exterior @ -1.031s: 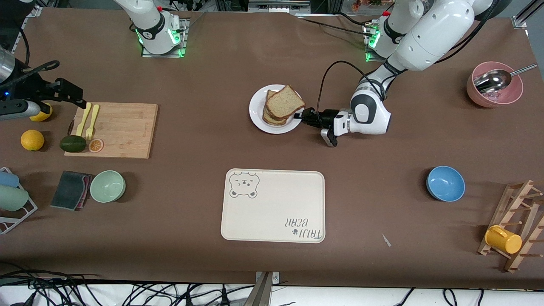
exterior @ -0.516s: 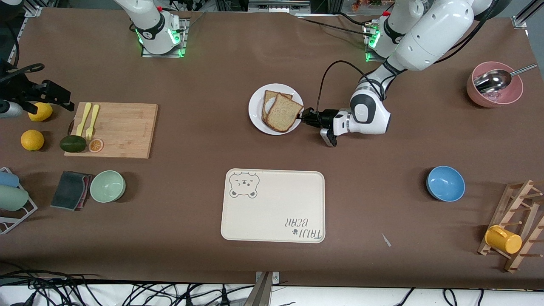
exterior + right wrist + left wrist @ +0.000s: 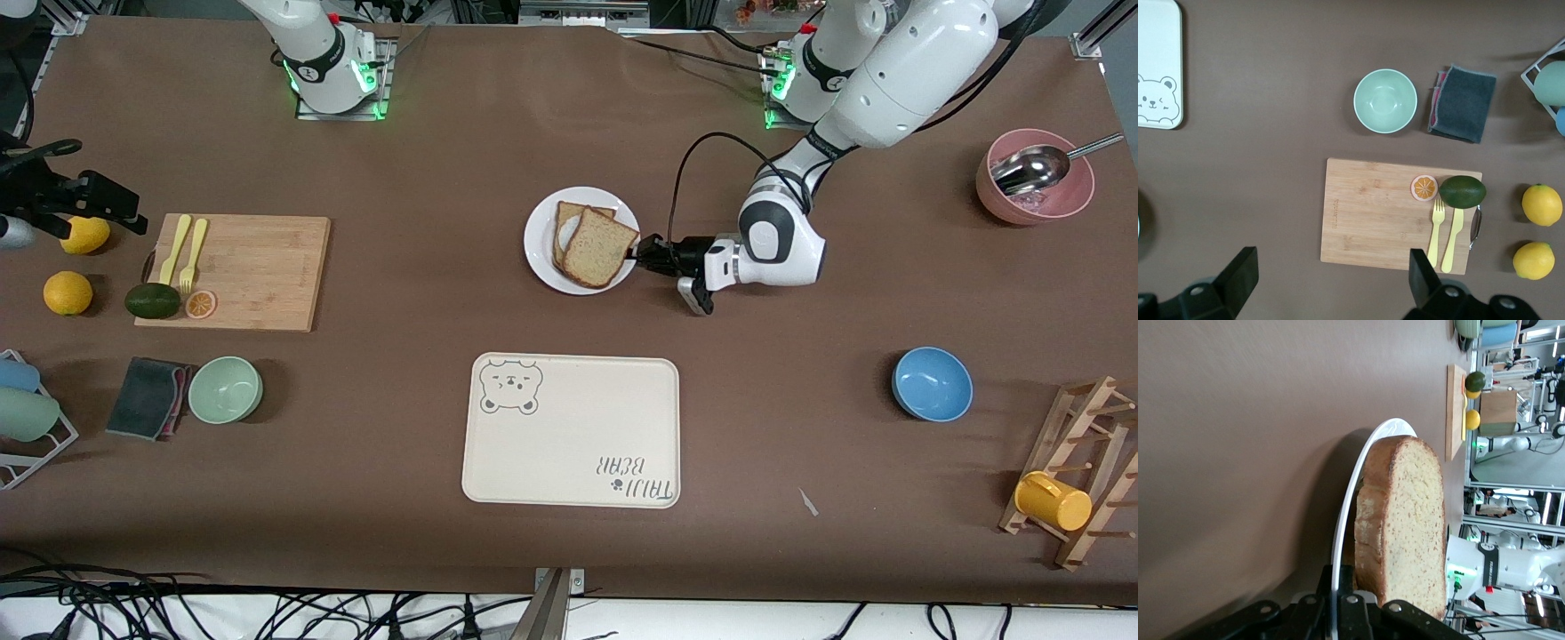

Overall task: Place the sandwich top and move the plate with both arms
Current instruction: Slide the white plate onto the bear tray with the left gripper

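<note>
The left gripper (image 3: 642, 256) is clenched on the rim of the plate (image 3: 540, 253), where the sandwich top (image 3: 597, 248) is already laid. The right gripper (image 3: 1331, 277) is held released above the cutting board (image 3: 1375, 212). The plate-moving step is judged in hand; next, a grasp by the right gripper is needed.

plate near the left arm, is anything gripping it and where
Yes. The left claw is shut on the plate, pinching its rim at the edge toward the left arm's end of the table. The right claw is open and holds nothing.
</note>
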`<state>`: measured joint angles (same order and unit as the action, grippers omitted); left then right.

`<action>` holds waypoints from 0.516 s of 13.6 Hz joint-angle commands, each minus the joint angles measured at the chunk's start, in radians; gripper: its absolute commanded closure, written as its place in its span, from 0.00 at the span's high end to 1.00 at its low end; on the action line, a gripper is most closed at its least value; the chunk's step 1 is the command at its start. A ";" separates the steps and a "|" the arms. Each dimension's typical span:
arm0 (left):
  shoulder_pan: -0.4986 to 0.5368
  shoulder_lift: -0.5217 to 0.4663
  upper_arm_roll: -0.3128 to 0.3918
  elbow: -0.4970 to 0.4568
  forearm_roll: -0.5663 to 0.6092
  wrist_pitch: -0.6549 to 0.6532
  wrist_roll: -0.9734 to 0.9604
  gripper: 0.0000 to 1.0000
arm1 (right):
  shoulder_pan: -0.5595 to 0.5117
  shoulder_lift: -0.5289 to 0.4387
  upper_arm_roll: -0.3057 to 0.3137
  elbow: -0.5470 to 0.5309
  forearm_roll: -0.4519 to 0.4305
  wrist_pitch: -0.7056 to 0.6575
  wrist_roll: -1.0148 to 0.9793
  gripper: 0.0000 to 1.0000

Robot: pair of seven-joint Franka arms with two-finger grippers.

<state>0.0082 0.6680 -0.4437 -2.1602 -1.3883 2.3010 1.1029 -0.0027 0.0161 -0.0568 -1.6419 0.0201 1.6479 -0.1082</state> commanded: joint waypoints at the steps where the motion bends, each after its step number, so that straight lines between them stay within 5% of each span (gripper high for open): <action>1: -0.002 -0.065 0.016 -0.006 -0.021 -0.020 -0.056 0.00 | 0.009 -0.010 -0.012 -0.010 -0.012 0.000 0.051 1.00; 7: 0.032 -0.084 0.013 0.060 -0.020 -0.060 -0.162 0.00 | 0.009 -0.008 -0.012 -0.010 -0.012 0.000 0.053 1.00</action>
<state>0.0292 0.6109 -0.4308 -2.1145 -1.3883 2.2728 0.9797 -0.0028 0.0168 -0.0623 -1.6420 0.0201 1.6474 -0.0737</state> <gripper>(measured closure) 0.956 0.000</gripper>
